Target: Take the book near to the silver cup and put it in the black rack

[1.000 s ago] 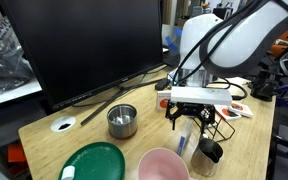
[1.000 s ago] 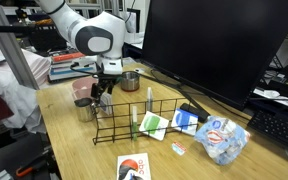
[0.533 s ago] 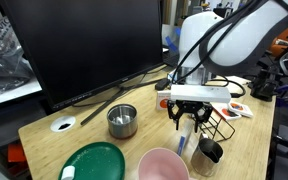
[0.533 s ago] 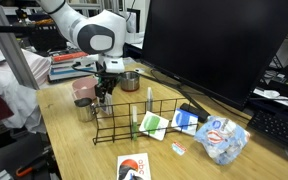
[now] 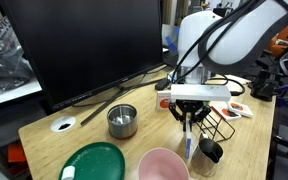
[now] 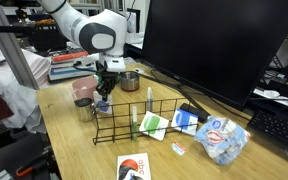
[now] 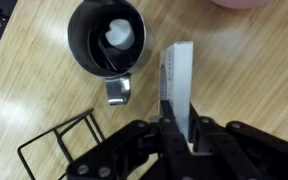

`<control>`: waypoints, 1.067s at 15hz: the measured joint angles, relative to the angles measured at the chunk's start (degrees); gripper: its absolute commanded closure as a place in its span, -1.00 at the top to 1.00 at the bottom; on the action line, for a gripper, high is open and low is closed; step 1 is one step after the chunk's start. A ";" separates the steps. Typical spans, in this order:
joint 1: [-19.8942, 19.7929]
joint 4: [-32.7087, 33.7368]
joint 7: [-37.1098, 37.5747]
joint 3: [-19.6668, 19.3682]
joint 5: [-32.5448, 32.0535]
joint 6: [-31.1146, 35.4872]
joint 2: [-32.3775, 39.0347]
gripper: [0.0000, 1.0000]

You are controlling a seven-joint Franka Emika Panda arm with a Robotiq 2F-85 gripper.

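Note:
The book (image 7: 179, 75) is thin, light blue and white, and stands on edge on the wooden table between my fingers. My gripper (image 7: 179, 118) is shut on the book. In an exterior view the gripper (image 5: 189, 118) points straight down, with the book (image 5: 187, 147) below it. The silver cup (image 7: 80, 45) with a handle stands just beside the book, with a white thing inside it. The black rack (image 7: 54, 152) of thin wire lies close by, and shows as a long grid (image 6: 149, 120) on the table. In that exterior view the gripper (image 6: 102, 97) hides only the top of the book.
A second silver cup (image 5: 122, 120), a pink bowl (image 5: 162, 165) and a green plate (image 5: 94, 162) sit near the table's front. A large dark monitor (image 5: 84, 45) stands behind. Packets and a booklet (image 6: 132, 167) lie around the rack.
The jaws were wide open around the book a second ago and have closed onto it. The arm has hardly moved.

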 measured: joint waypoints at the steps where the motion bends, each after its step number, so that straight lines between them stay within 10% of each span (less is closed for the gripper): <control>1: -0.05 0.18 -0.02 0.00 0.00 -0.41 0.00 -0.93; 16: -0.57 -3.53 -5.74 0.83 10.94 -1.23 -11.62 -0.93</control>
